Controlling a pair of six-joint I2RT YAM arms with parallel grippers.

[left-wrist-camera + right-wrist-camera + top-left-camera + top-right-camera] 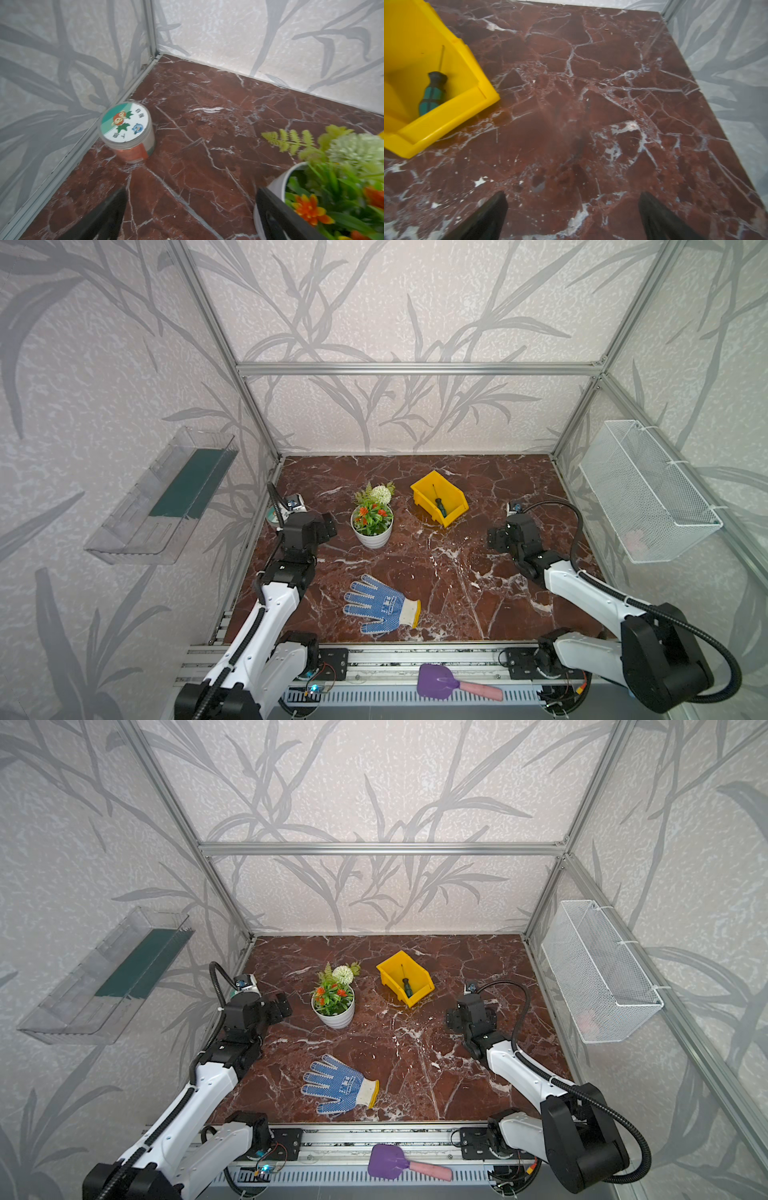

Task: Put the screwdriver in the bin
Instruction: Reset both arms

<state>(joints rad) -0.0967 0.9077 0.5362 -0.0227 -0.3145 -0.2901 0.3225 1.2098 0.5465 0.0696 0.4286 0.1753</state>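
The screwdriver (439,505) (406,986) with its black and green handle (432,93) lies inside the yellow bin (455,493) (415,1000) (446,116), thin shaft pointing at the bin's back wall. The bin stands at the back middle of the marble floor. My right gripper (498,537) (573,197) hangs to the right of the bin and a little nearer. It is open, with only bare marble between its fingers. My left gripper (328,524) (191,191) is also open and empty, close beside the white flowerpot.
A white flowerpot (372,531) (276,187) with artificial flowers stands left of the bin. A blue dotted glove (380,605) lies near the front. A lidded jar (127,128) sits by the left wall. A purple-and-pink scoop (440,682) rests on the front rail. A wire basket (648,489) and a clear tray (158,497) hang on the side walls.
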